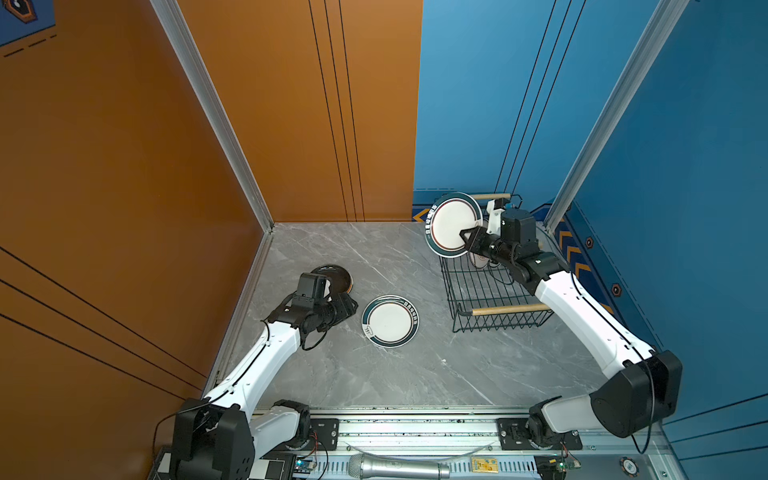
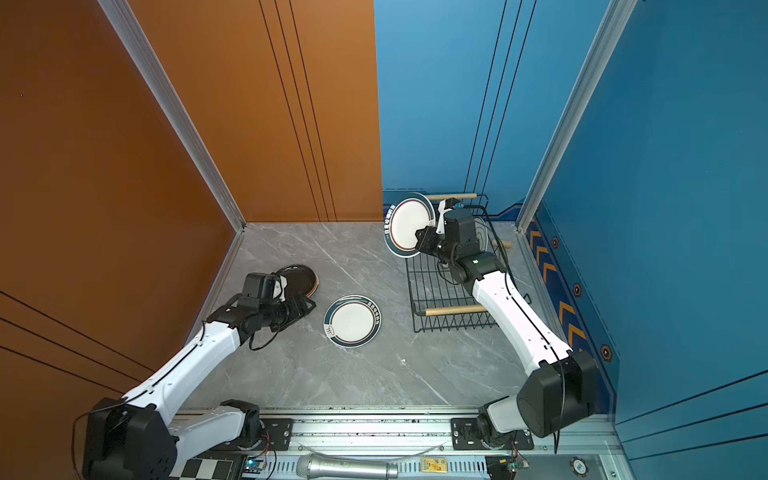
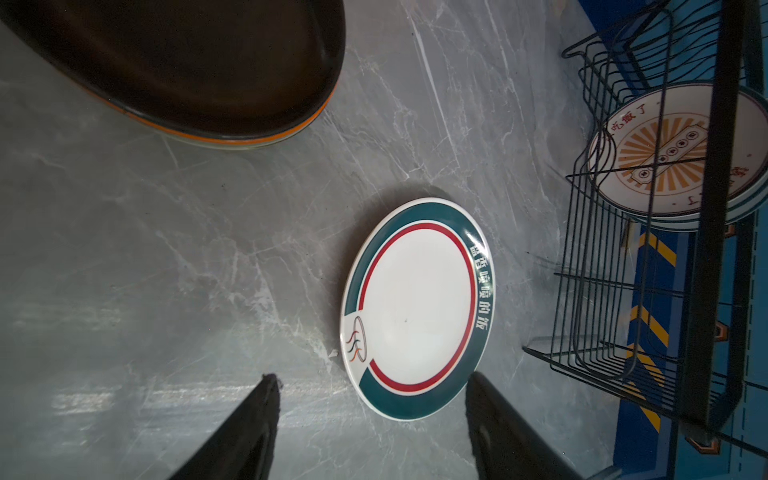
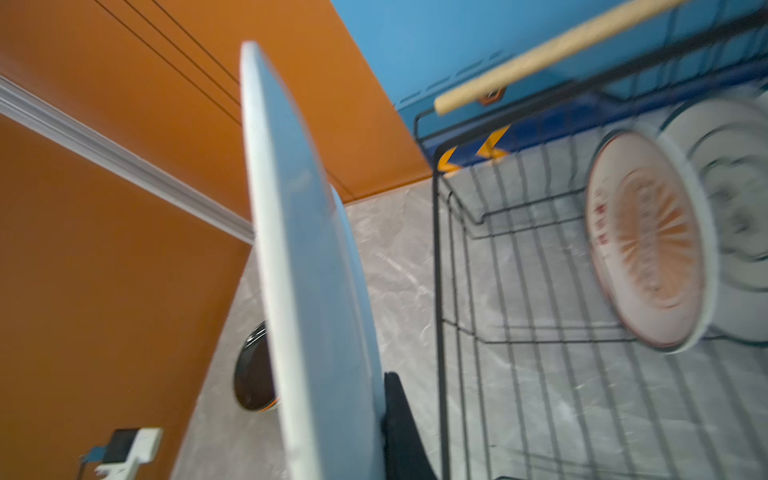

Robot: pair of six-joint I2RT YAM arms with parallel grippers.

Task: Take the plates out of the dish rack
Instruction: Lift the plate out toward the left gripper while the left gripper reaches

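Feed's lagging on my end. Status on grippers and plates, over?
Right gripper shut on lifted plate, on edge by dish rack's far corner. Left gripper open, empty, beside flat plate on table. Printed plates left in rack. Path looks clear.

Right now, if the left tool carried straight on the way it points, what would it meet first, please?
Most likely the teal-rimmed plate lying flat on the table, just ahead of the open left tool, though its height is unclear.

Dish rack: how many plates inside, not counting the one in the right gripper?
At least 3: an orange-printed plate sits on edge in the dish rack, a ringed plate directly behind it, and the edge of another beyond. The right arm may hide others.
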